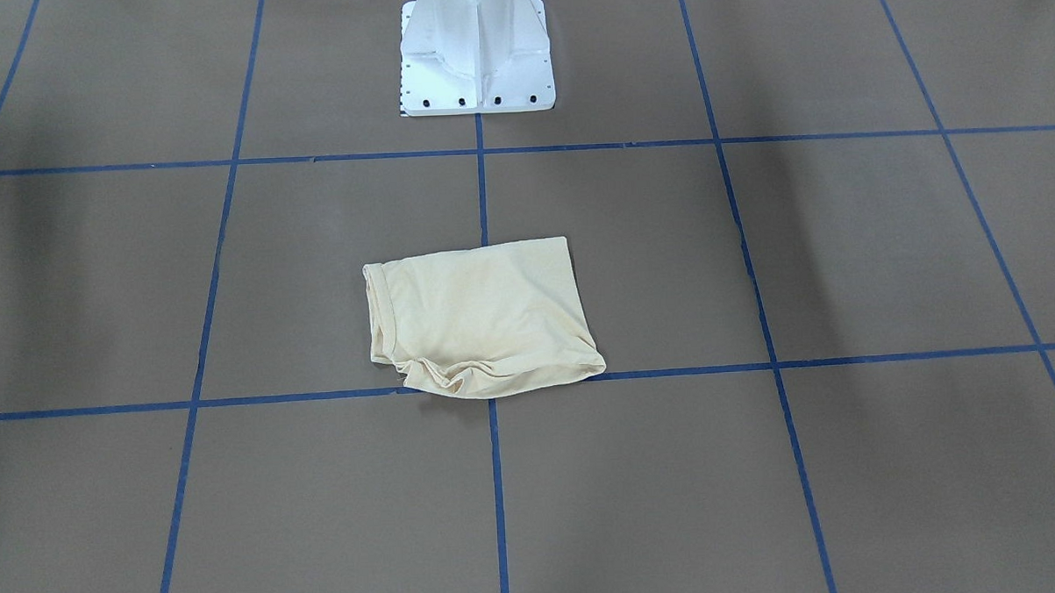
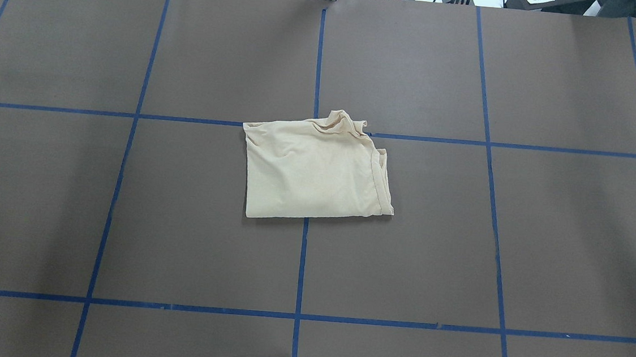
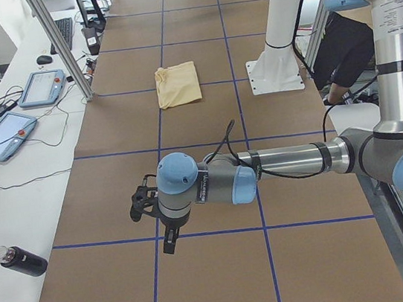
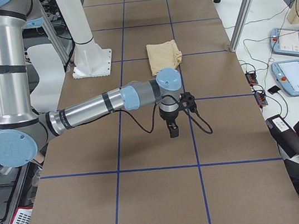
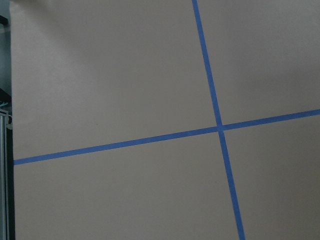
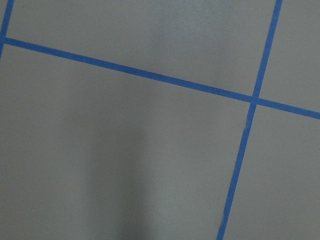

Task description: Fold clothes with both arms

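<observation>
Pale cream-yellow soft T-shirt point(image 2: 316, 170) lies folded on brown blue-gridded table point(image 2: 122, 214), well apart from left pincer point(image 3: 171, 242) and right pincer point(image 4: 173, 128), both hanging above it; open or closed, cannot tell.

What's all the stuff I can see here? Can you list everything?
shirt: one, pale yellow, folded, middle of the table.
table: one, brown top.
tape lines: many, blue, a grid on the table.
base: one, white, on the table's robot side.
tablets: two, grey-blue, on the white side bench.
bottles: two, one black, one red, same bench.
left arm, right arm: silver with light blue caps, over bare table.
left end effector, right end effector: black, far from the shirt.
</observation>
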Motion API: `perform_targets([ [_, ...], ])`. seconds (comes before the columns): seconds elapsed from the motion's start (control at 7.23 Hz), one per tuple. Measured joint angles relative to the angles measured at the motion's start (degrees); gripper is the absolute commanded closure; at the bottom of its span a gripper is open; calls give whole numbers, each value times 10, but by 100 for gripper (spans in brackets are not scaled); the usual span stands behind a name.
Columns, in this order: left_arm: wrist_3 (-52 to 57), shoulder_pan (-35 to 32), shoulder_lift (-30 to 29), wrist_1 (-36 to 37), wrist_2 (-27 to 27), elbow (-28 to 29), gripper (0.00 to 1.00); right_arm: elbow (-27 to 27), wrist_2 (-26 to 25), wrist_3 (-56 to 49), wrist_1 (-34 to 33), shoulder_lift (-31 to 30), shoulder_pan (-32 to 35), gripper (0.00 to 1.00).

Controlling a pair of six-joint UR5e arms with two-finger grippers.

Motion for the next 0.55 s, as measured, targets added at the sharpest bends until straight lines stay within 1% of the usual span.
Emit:
perform_targets([
  [0.28,-20,30,11,0,-1,-29,0,11,0,1,-1,-17,0,0],
  [0.55,-24,34,24,-2,-19,-34,0,-2,-2,0,-1,-32,2,0],
])
